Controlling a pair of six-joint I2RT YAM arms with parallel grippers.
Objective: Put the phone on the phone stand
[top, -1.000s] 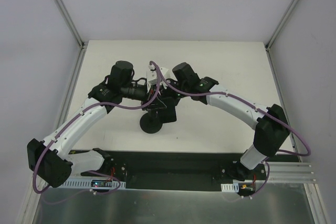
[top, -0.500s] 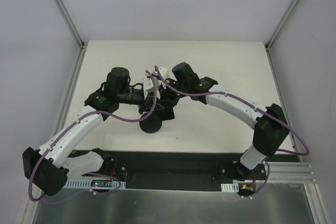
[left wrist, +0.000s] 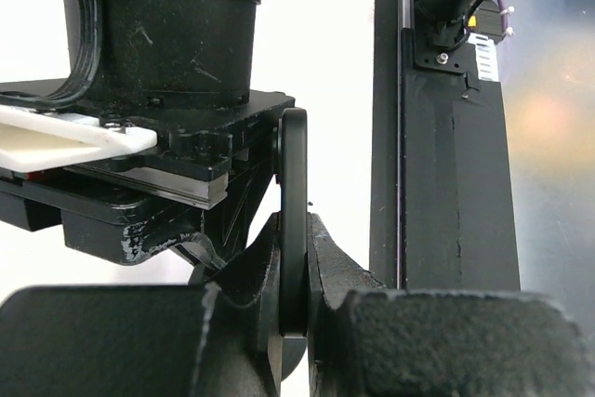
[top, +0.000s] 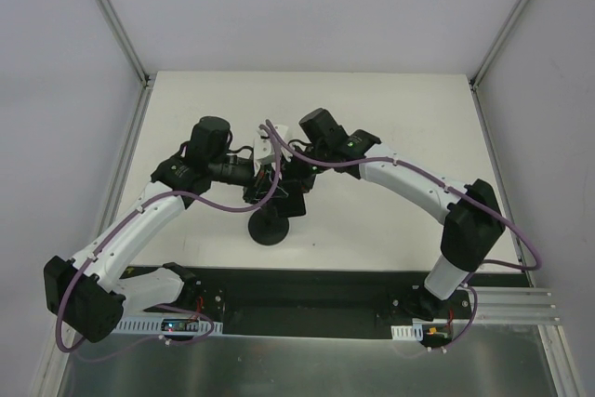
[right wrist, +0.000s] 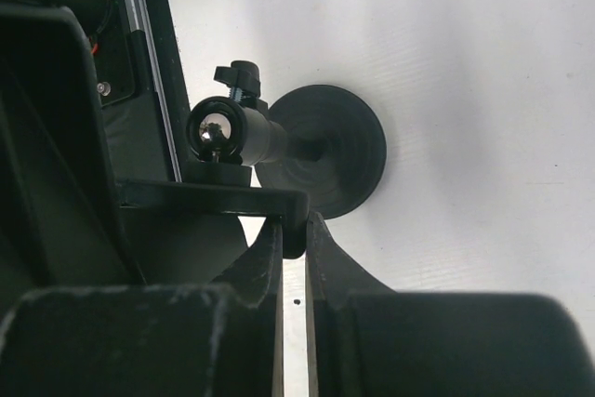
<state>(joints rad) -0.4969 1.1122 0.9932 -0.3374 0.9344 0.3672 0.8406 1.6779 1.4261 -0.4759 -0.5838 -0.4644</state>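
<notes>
Black phone [right wrist: 223, 198] clamped edge-on in left gripper [left wrist: 293, 234], right gripper [right wrist: 294, 230] shut on phone stand [right wrist: 330, 151] just beneath

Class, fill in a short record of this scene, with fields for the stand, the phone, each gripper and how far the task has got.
stand: all black, upright on the white table, with a round disc base and a ball head with a knob
phone: thin dark slab seen edge-on, held up beside the stand's head
left gripper: shut on the phone's edge
right gripper: shut on the lip of the stand's holder, above the disc base
progress: phone at the stand's head; whether it is seated cannot be told
</notes>
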